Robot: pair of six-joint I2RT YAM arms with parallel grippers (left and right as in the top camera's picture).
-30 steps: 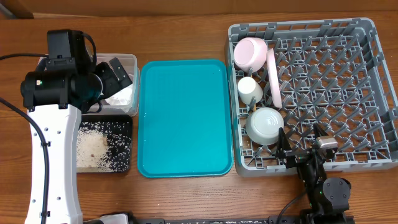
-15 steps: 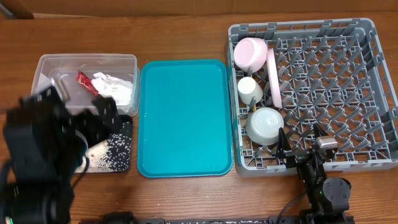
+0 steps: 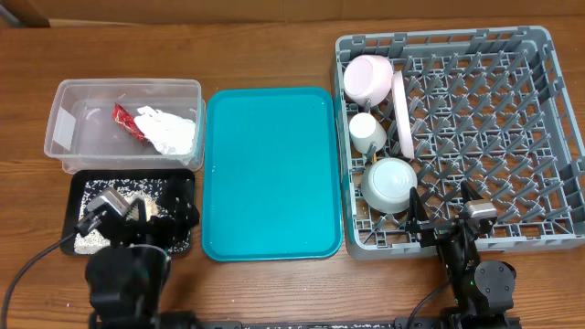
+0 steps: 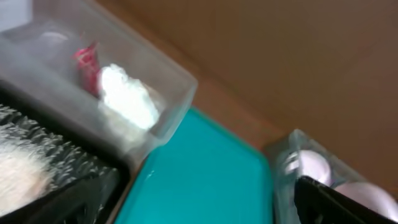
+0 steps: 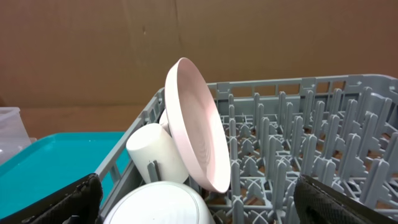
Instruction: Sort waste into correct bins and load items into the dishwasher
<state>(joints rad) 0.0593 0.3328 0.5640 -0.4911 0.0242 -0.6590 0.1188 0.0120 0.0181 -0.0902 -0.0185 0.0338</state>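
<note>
While both arms are raised over the table's near edge, the large teal plastic serving tray point(image 3: 272, 174) is lying in the middle. Left of it, the clear plastic rectangular tub point(image 3: 64, 128) is holding the small red snack wrapper point(image 3: 124, 121) and the crumpled white tissue point(image 3: 172, 132), dry rubbish kept together. Just below the tub, the shallow black rectangular tray point(image 3: 187, 181) is carrying the loose white rice-like scraps point(image 3: 91, 241), apparently to keep food waste separate. Right of the teal tray, the large square grey plastic dish rack point(image 3: 512, 137) is holding the pale pink cup point(image 3: 367, 78), small cream cup point(image 3: 368, 132) and white-grey bowl point(image 3: 389, 183) along its left wall. The pale pink round plate point(image 3: 401, 114) is standing on edge between pegs. No chopsticks are showing. The left gripper point(image 4: 205, 202), over the black tray, is gaping empty, as is the right gripper point(image 5: 199, 205) at the rack's near edge.
</note>
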